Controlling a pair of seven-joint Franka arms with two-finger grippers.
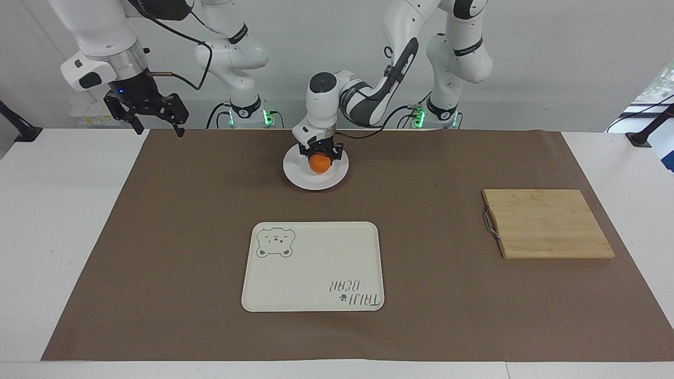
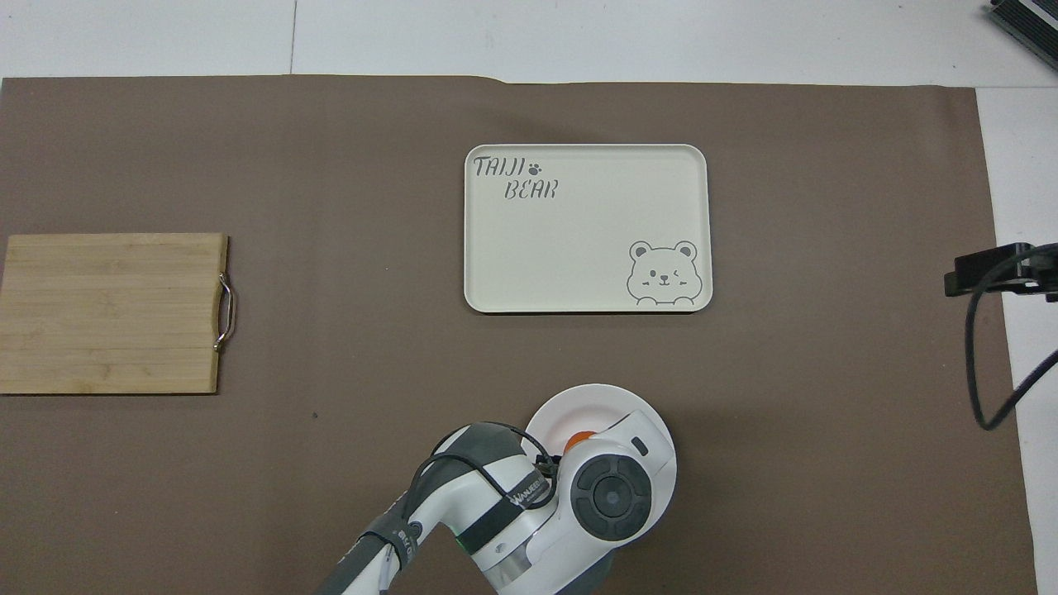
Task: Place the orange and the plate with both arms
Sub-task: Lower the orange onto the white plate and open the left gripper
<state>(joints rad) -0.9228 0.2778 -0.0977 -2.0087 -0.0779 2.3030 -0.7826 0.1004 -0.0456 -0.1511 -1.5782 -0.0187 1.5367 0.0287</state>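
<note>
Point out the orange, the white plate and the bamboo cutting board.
orange [image 1: 319, 164]: facing view, on its front face below the left gripper.
plate [image 1: 300, 179]: facing view, on its bare rim.
cutting board [image 2: 107, 310]: overhead view, on the middle of its top.

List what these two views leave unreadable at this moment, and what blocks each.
- Whether the orange already rests on the plate: in the facing view the left gripper shut on it covers its top; in the overhead view the arm's wrist hides nearly all of it.
- Part of the plate nearest the robots: overhead view, under that wrist.
- Right gripper: overhead view, partly outside the frame; it waits near the right arm's end of the table.
</note>
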